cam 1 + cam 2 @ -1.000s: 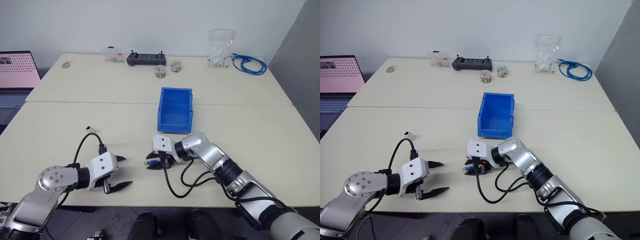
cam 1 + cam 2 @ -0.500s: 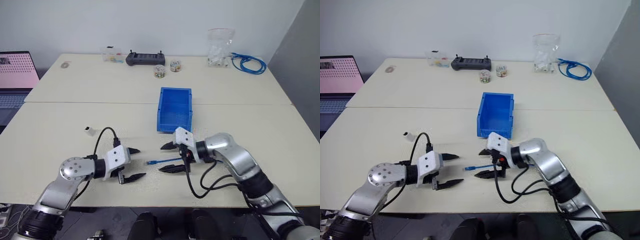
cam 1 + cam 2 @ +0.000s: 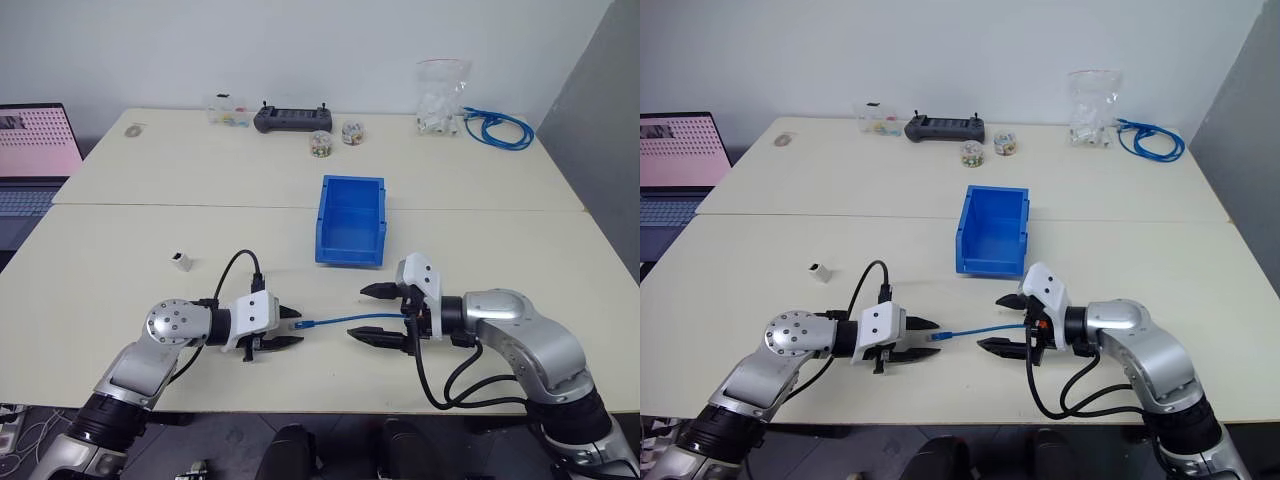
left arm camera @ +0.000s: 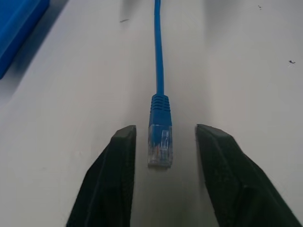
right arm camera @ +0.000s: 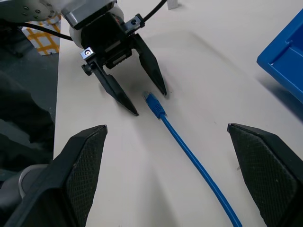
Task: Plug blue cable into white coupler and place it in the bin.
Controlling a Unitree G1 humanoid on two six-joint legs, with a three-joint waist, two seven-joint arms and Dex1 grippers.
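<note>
Between narrowed left fingers point(image 4: 124, 161), blue cable point(image 4: 160, 137) plug, right gripper point(image 3: 378, 313) withdrawn, spread

Blue cable point(image 4: 159, 71) (clear plug), blue bin point(image 3: 351, 222)

A second ago our right gripper point(image 3: 378, 313) sat low at the centre of the head view, closed over the plug end of the blue cable point(image 3: 340, 320). It has since let go, opened wide and drawn back up and to the right, so the cable now lies stretched out on the table. Our left gripper point(image 3: 290, 328) has slid in from the lower left, and its fingers point(image 4: 118, 170) have narrowed to either side of the clear plug, not yet touching it.
</note>
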